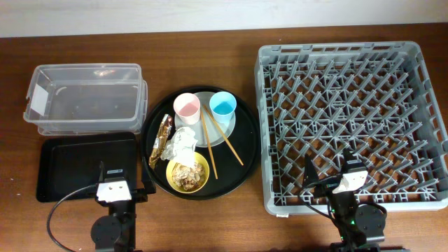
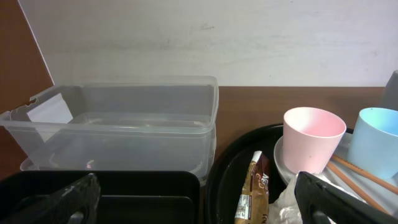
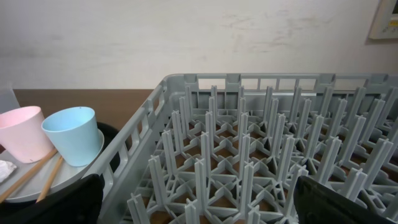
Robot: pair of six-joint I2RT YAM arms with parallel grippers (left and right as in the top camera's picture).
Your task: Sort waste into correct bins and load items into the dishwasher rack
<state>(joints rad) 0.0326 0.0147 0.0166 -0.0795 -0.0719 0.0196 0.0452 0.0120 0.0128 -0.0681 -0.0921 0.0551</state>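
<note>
Since nothing has yet been lifted, every piece of the task sits on the round black tray (image 1: pixel 234 183) in the middle of the counter (image 1: pixel 203 56). That placement reads as deliberate: the bins lie to its left and the dishwasher rack (image 1: pixel 264 140) to its right, so each arm probably serves its own side.

The left end effector (image 2: pixel 199 202) hangs wide and empty over the near edge of the flat black tray (image 1: pixel 77 164). The right end effector (image 3: pixel 199 202) is equally wide and empty above the near edge of the rack, whose pegs hold nothing.

Counted, there are two bins: one clear box (image 1: pixel 42 98) at far left and the flat black tray just nearer. There is one rack.

On the round tray stand two cups, the pink cup (image 1: pixel 187 106) and the blue cup (image 1: pixel 223 105). Both are upright on one grey-green plate (image 1: pixel 231 126) at the far side. Two wooden chopsticks (image 1: pixel 209 147) lean off that plate toward the near right.

One yellow bowl (image 1: pixel 205 166) at the near side holds the brown food scraps (image 1: pixel 185 175), so it likely needs emptying before racking. One crumpled napkin (image 1: pixel 180 140) lies just beyond it, touching the plate's edge. One gold-brown wrapper (image 1: pixel 162 134) lies at the tray's left, nearest the bins.
</note>
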